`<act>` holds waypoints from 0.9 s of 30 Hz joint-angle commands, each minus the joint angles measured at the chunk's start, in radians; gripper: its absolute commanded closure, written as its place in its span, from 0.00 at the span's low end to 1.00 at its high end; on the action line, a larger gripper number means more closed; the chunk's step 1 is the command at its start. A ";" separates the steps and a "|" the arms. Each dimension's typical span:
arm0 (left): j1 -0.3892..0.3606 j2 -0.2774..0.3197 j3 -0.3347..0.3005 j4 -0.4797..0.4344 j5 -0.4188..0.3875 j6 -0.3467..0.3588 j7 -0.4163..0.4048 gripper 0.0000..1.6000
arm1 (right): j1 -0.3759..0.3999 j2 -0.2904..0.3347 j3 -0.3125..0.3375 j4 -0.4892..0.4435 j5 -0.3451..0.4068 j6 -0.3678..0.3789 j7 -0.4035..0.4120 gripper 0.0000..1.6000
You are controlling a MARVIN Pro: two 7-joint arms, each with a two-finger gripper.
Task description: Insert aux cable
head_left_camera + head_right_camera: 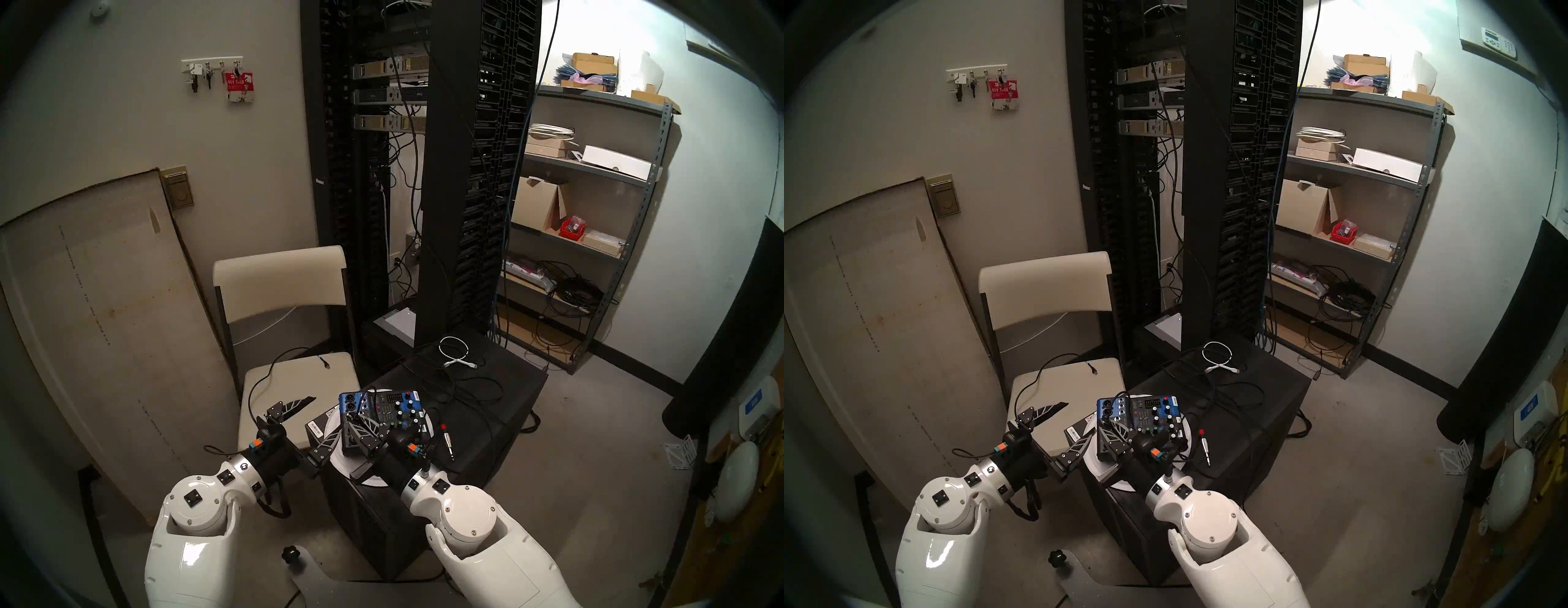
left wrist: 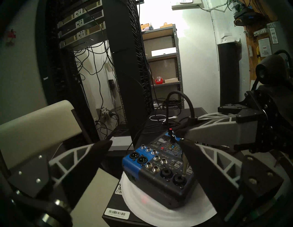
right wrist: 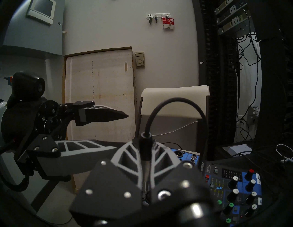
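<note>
My right gripper (image 1: 360,424) is shut on the aux cable's jack plug and holds it upright over the blue and grey mixer (image 1: 382,409). In the left wrist view the plug's metallic barrel (image 2: 184,163) points down, its tip at the panel beside a large round socket (image 2: 178,180); I cannot tell if it touches. In the right wrist view the plug's black collar (image 3: 145,147) sticks up between the fingers and the cable arches over. My left gripper (image 1: 326,414) is open and empty, just left of the mixer.
The mixer stands on a white disc (image 2: 142,204) on a black cabinet (image 1: 488,407). A red-ringed jack plug (image 1: 446,441) and a white cable (image 1: 456,352) lie on the cabinet. A beige chair (image 1: 280,280) stands to the left, with server racks (image 1: 466,170) behind.
</note>
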 commanded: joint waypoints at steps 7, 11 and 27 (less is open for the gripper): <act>-0.004 0.001 -0.003 -0.017 -0.012 -0.002 -0.001 0.00 | 0.026 -0.020 0.000 0.008 0.001 -0.043 -0.011 1.00; -0.002 0.002 -0.004 -0.015 -0.012 -0.003 -0.001 0.00 | 0.029 -0.019 -0.001 0.013 0.002 -0.044 -0.011 1.00; 0.003 0.001 -0.017 -0.007 -0.009 -0.015 0.002 0.00 | 0.052 -0.029 -0.014 0.055 -0.006 -0.064 -0.023 1.00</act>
